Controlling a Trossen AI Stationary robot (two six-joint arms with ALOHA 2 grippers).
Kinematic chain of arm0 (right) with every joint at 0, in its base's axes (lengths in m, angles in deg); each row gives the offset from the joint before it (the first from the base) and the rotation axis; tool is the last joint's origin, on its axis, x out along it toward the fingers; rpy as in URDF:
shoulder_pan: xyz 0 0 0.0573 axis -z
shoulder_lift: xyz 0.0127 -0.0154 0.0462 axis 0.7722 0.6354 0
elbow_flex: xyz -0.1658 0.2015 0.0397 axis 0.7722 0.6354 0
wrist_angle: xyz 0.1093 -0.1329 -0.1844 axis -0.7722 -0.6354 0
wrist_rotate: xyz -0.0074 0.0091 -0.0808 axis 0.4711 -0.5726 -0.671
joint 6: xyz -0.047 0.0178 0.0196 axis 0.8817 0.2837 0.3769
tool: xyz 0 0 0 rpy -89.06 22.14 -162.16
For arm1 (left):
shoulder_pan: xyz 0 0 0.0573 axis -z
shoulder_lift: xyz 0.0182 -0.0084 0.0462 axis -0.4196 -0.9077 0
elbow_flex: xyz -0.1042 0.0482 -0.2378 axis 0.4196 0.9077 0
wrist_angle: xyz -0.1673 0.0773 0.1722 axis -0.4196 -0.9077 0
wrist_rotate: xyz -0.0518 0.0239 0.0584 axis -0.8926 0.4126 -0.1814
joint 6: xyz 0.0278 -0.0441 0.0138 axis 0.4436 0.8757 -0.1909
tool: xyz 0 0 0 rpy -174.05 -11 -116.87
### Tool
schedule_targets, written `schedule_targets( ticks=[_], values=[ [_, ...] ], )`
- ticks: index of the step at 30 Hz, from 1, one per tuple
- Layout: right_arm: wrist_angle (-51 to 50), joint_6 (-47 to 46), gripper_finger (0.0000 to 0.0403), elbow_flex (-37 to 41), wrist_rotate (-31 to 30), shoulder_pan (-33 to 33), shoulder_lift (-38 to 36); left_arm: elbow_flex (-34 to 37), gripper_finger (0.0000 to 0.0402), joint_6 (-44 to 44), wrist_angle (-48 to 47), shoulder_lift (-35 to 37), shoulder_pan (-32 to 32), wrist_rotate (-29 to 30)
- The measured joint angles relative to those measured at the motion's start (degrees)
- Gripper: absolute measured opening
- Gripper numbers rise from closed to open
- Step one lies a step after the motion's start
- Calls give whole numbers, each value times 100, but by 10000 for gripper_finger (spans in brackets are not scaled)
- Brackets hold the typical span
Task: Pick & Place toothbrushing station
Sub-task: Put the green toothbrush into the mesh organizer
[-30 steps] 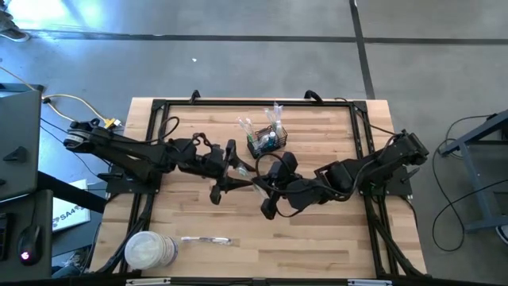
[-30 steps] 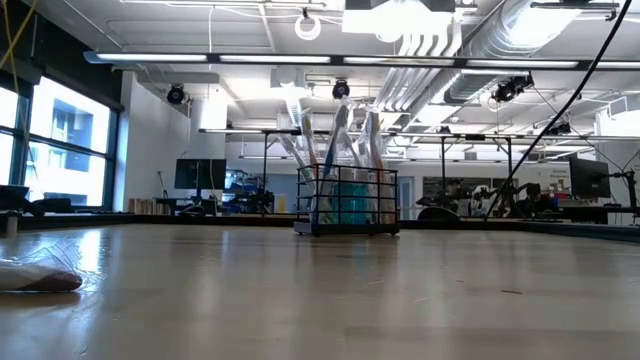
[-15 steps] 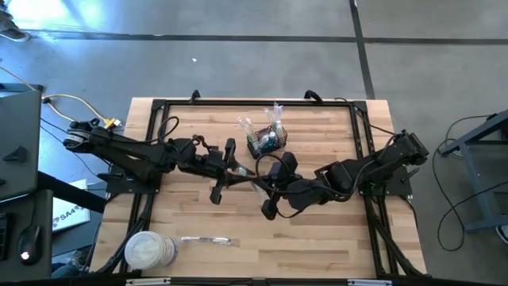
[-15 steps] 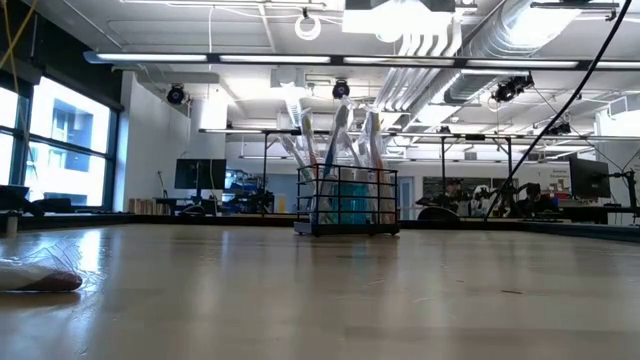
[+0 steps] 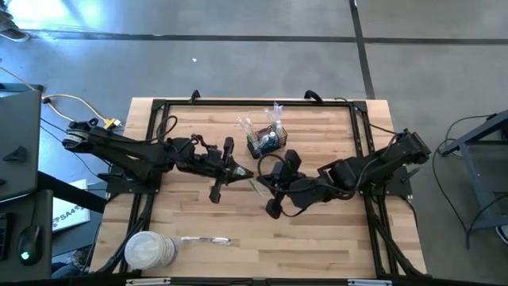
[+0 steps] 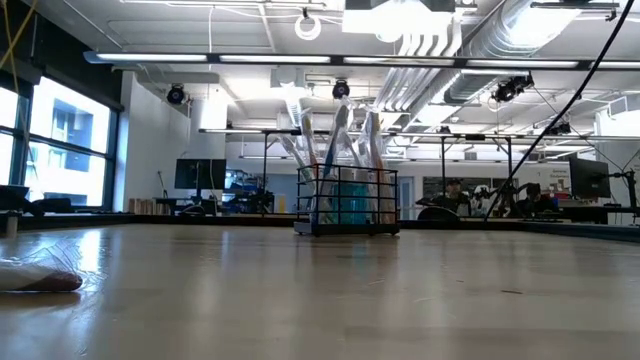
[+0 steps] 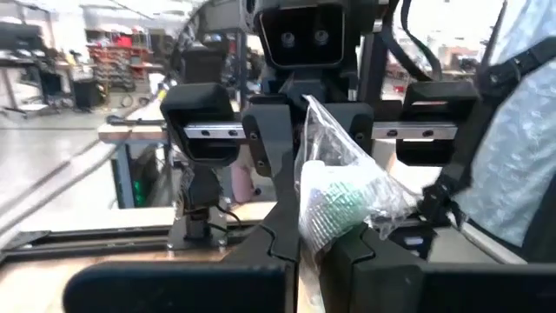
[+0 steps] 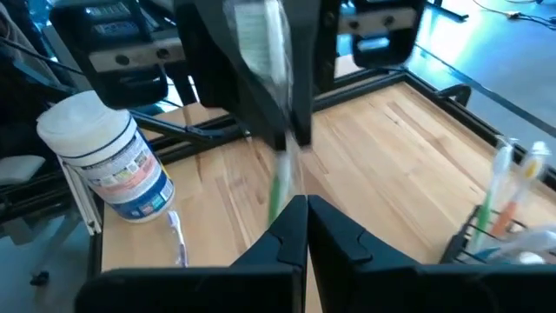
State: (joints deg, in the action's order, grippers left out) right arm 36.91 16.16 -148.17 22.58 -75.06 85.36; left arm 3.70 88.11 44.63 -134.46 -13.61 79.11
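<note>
Beyond both clenched jaws, pinching what looks like one wrapped toothbrush [image 5: 255, 184]: basket [image 5: 266, 141], untouched.

A smooth grey concrete floor [image 5: 238, 56] surrounds the pale wooden plank counter [image 5: 317, 238]. Tall windows [image 6: 60, 150] line one side of the room. Long ceiling strip lights [image 6: 200, 58] and silver ducts [image 6: 520, 30] run overhead.

The basket [image 5: 266, 141] stands toward the table's [image 5: 333, 238] far edge — both grippers meet just before it; the tub [image 5: 149, 250] sits well apart.
</note>
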Motion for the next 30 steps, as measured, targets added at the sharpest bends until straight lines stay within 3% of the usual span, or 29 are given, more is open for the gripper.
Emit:
schedule_targets(
  ticks=[7, 15, 21, 30],
  values=[
    [-595, 3, 2, 0, 109, 17, -445, -2, 10, -262, -448, 288, -57, 507],
    [-1316, 143, 2, -1, 13, 17, -1070, -31, 10, 51, -1080, 500, -721, 1237],
    [-2025, 162, 2, -1, -549, 17, -1473, -81, 10, 165, -1414, 260, -1314, 1571],
    [-2561, 560, 2, 1, -1054, 17, -1754, -79, 10, 46, -1434, -199, -2291, 1599]
  ],
)
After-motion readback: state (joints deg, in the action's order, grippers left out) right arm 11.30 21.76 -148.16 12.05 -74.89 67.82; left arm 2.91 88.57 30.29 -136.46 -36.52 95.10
